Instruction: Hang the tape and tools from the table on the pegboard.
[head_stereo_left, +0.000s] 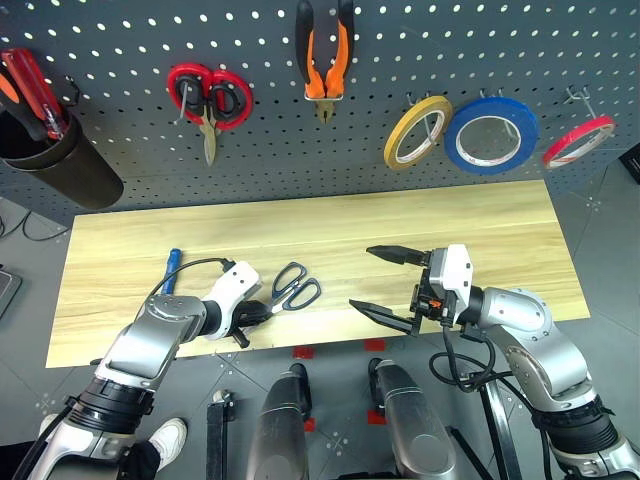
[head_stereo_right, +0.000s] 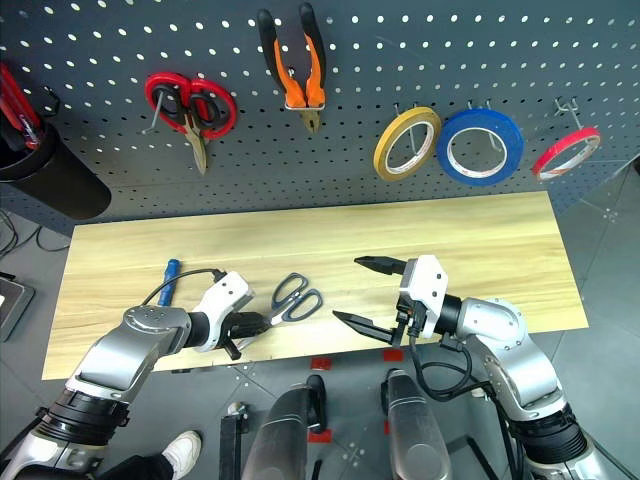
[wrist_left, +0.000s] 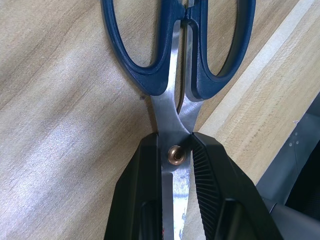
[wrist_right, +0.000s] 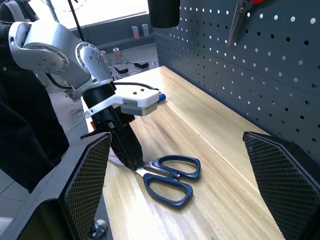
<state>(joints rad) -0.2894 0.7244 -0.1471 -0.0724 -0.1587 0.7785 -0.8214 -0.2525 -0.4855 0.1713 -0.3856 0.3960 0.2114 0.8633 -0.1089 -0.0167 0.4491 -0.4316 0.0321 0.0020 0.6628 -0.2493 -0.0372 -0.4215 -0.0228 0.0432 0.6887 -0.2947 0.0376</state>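
On the table (head_stereo_left: 450, 215), left end effector (head_stereo_left: 262, 311) clamps the scissors (head_stereo_left: 292, 287); right end effector (head_stereo_left: 385, 283) gapes apart.

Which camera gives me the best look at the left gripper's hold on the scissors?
The left wrist view: the left gripper is shut on the scissors at the blade pivot. The right wrist view shows it side-on; the head views show it small.

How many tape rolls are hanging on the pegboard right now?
3, side by side on the pegboard, right of the pliers: yellow roll, then the wide blue roll, then the thin red roll farthest right.
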